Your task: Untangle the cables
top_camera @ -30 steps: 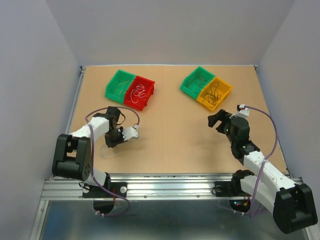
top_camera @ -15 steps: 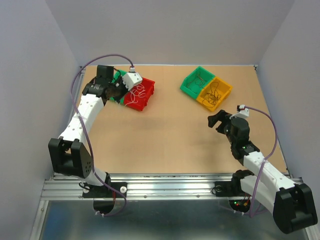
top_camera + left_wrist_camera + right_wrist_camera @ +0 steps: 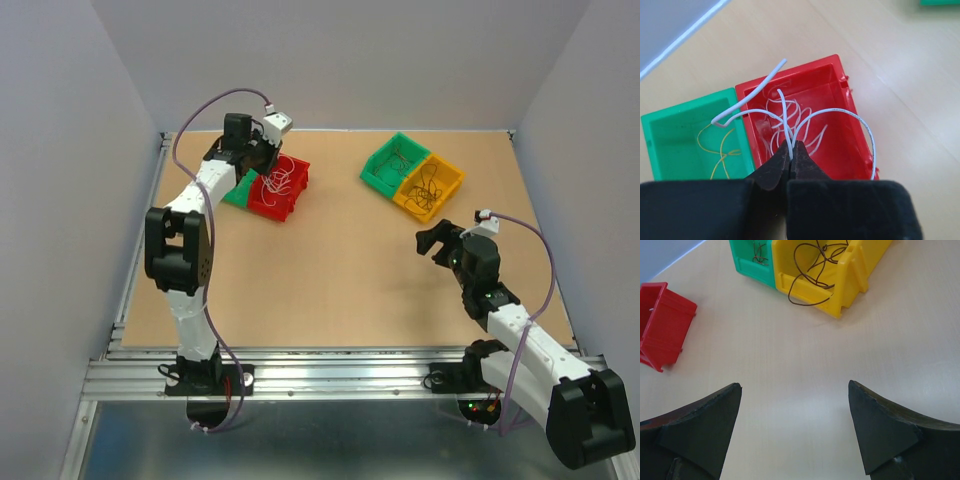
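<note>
Since a moment ago the left pincer (image 3: 791, 149) is swung further out over the red bin (image 3: 837, 95). It's clamped on a few whitish cables (image 3: 785, 117), which are fanned just past its tips and probably being dropped off. The right pincer (image 3: 795, 405) is held wide, with nothing in it.

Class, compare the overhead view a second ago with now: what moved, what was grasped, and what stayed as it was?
The left gripper swung from the near table, by its base, out to the far left, over the red bin, and is now shut on white wires rising from it. The right gripper stayed open in place; the yellow bin did not move.
</note>
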`<state>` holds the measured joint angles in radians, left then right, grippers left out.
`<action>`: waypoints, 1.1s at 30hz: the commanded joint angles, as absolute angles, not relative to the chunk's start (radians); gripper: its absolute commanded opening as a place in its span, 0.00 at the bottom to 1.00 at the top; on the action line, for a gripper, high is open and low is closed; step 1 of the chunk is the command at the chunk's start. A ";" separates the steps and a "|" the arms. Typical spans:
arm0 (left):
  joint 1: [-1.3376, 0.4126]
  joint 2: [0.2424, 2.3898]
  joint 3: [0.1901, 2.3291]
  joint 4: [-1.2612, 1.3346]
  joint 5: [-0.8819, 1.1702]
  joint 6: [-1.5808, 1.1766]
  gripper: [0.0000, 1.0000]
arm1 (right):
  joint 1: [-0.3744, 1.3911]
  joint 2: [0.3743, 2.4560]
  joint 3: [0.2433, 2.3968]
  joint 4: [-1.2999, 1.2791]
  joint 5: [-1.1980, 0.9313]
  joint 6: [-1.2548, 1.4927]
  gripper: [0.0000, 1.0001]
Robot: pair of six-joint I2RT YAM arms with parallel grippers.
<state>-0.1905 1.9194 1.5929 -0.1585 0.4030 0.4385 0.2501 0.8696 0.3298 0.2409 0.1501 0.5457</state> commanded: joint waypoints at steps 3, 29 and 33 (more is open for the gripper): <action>-0.202 2.072 1.719 -0.081 0.296 0.391 0.00 | 0.255 0.853 0.308 0.288 0.160 0.532 0.93; -0.256 1.734 1.431 -0.071 0.138 0.396 0.55 | 0.255 0.867 0.311 0.291 0.167 0.534 0.93; -0.256 1.545 1.255 0.063 0.170 0.350 0.84 | 0.255 0.861 0.314 0.298 0.140 0.514 0.93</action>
